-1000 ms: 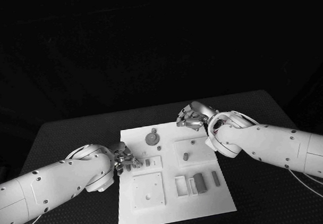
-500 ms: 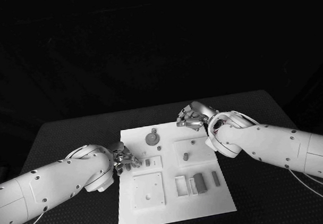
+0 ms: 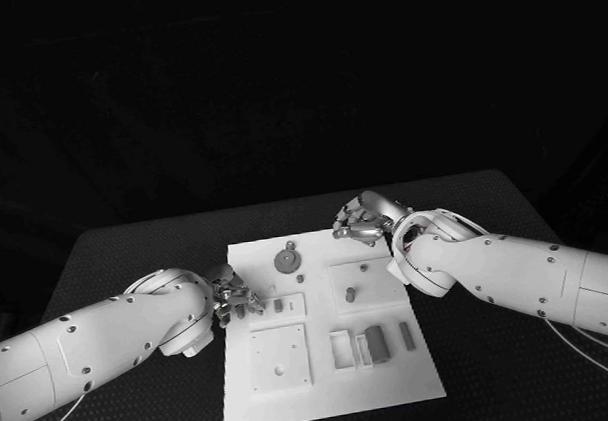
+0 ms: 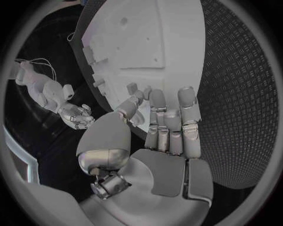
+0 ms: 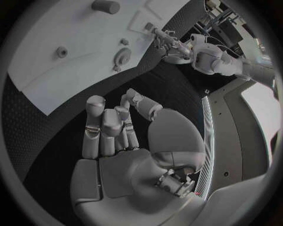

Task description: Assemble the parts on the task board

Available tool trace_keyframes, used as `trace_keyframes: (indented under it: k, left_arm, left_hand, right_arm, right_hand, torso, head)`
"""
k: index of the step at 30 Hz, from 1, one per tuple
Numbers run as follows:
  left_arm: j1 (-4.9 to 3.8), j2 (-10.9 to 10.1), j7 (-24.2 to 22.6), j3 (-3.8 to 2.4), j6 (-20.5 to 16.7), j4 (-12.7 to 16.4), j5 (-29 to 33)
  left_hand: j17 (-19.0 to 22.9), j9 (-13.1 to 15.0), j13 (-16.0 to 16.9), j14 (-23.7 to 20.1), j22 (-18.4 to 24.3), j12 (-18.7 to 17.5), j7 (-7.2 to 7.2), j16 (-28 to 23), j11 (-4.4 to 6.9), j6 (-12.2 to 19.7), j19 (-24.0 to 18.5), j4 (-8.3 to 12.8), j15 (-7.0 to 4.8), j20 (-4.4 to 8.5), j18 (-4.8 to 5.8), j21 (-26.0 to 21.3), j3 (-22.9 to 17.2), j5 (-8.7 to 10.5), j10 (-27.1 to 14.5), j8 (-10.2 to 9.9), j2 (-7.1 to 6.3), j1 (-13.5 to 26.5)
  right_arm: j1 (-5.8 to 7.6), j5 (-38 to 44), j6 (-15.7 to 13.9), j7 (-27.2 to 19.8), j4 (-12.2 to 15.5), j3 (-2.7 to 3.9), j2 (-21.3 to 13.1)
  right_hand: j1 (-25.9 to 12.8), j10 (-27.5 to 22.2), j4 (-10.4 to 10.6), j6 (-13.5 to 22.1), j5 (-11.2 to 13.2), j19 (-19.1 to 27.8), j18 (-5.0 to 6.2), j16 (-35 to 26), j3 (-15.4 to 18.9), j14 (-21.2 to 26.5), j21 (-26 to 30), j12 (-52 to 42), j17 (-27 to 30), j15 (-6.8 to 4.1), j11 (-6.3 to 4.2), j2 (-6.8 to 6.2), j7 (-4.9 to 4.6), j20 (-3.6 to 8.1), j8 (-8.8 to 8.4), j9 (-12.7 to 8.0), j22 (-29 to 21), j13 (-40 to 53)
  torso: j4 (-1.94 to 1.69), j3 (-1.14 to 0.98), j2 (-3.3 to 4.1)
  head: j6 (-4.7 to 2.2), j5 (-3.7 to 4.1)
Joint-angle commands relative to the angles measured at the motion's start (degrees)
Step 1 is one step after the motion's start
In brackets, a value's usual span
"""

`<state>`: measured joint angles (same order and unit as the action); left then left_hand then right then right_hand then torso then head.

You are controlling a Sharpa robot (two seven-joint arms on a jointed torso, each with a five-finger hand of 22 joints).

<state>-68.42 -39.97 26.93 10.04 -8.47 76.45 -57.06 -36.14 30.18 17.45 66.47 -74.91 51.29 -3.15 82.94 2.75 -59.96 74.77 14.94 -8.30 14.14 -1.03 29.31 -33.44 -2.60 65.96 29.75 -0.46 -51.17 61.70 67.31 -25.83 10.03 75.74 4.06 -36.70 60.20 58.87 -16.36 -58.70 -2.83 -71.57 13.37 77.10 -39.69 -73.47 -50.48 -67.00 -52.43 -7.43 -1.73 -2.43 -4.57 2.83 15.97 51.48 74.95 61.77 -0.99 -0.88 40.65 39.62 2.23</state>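
Black, ribbed matting is covering the table (image 3: 135, 257) and darkness is filling the room behind it. From the head view, the white board (image 3: 336, 388) is lying in the middle, its long axis running away from the robot. A round, disc-shaped part (image 3: 289, 261) is sitting near the far end, a small peg (image 3: 351, 292) is standing near the middle, and narrow bars (image 3: 376, 343) are lying lengthwise near the close end beside a square raised plate (image 3: 279, 357). The left hand (image 3: 234, 296) is hovering at the board's left edge, and the right hand (image 3: 363, 220) is hanging over the far right corner; how their fingers are lying is hard to tell from here.

The left wrist view is making that plain: the left hand (image 4: 162, 136) is holding nothing, its smooth metal fingers (image 4: 187, 117) extended close together toward the board (image 4: 147, 42), with the thumb curving off to the side.

The right wrist view is showing the right hand (image 5: 120, 141) likewise empty, fingers (image 5: 94, 127) side by side above the mat, just off the board (image 5: 53, 70), where the disc (image 5: 122, 53) is lying.
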Motion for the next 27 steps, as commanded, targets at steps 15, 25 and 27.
trace_keyframes:
  k: [15,25,27]
  left_arm:
    - [0.11,1.3,0.6,0.05,0.5,-1.6,-0.6]
    - [0.11,1.3,0.3,-0.11,-0.4,-1.6,-0.6]
    - [0.11,1.3,0.2,-0.19,-0.5,-1.6,-0.5]
  left_hand:
    - [-0.1,0.2,0.0,0.7,-1.4,0.3,0.01,0.1,0.13,-0.6,0.3,0.7,-0.79,0.13,-1.35,0.4,-0.4,-0.25,0.6,0.0,3.65,-3.2]
    - [-0.1,0.3,0.0,0.8,-1.3,0.3,0.03,0.1,0.16,-0.7,0.4,0.8,-0.81,0.18,-1.36,0.5,-0.5,-0.26,0.6,0.0,3.68,-3.2]
    - [-0.1,0.4,0.0,0.8,-1.3,0.3,0.04,0.1,0.17,-0.7,0.4,0.8,-0.82,0.19,-1.36,0.5,-0.6,-0.26,0.6,0.0,3.70,-3.2]
  right_arm:
    - [0.01,0.2,0.8,-0.3,0.0,0.03,0.0]
    - [0.01,0.2,0.8,-0.3,0.0,0.03,0.0]
    - [0.01,0.2,0.8,-0.3,0.0,0.03,0.0]
  right_hand:
    - [0.1,0.4,-0.1,-0.3,-0.2,-0.2,1.63,-0.4,-0.2,0.1,0.2,0.3,0.0,-0.28,0.12,-0.53,-0.11,0.17,-0.12,0.1,1.0,-0.1]
    - [0.1,0.4,-0.1,-0.2,-0.2,-0.2,1.63,-0.4,-0.2,0.1,0.2,0.3,0.0,-0.27,0.13,-0.53,-0.11,0.17,-0.13,0.2,1.0,-0.1]
    - [0.1,0.4,-0.1,-0.3,-0.2,-0.2,1.63,-0.4,-0.2,0.1,0.2,0.3,0.0,-0.27,0.13,-0.53,-0.12,0.17,-0.13,0.2,1.0,-0.1]
  torso:
    - [-0.03,0.01,0.00]
    - [-0.06,0.06,-0.02]
    - [-0.06,0.07,-0.02]
  head:
    - [0.11,-0.06]
    - [-0.01,0.03]
    - [-0.06,0.03]
